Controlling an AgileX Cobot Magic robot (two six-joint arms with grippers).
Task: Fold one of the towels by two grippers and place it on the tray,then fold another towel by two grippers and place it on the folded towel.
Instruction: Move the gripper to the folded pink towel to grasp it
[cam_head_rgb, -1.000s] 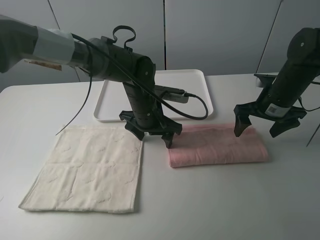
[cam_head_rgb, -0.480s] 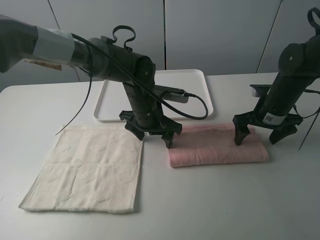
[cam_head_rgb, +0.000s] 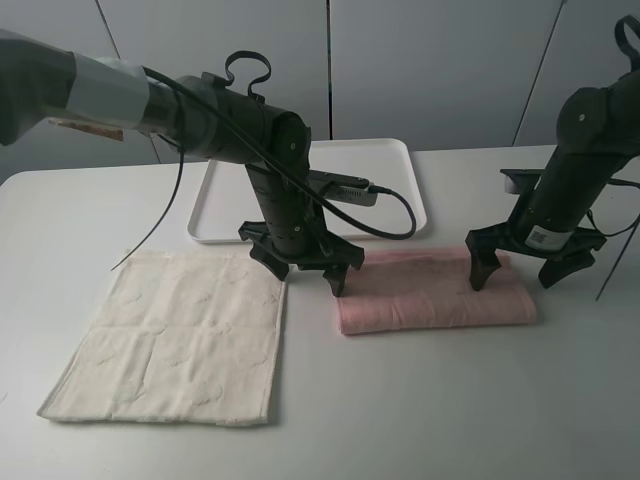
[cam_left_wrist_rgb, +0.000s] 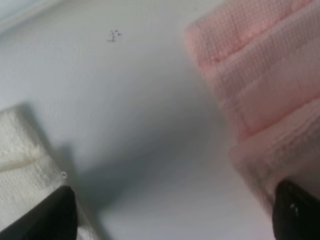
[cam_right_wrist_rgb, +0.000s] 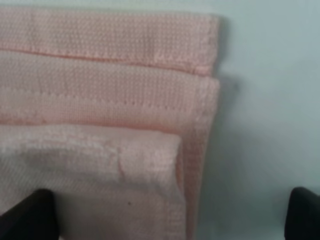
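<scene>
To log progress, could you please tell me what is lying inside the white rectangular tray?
Nothing shows on the bare parts of the white rectangular tray; the left arm hides its middle, which cannot be checked.

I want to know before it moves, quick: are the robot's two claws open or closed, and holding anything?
Left gripper: open, holding nothing.
Right gripper: open, over the pink towel, holding nothing.

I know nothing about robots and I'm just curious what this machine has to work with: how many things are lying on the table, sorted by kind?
Towels: 2, the pink towel and the cream towel
Trays: 1, the white tray
Total: 3
</scene>
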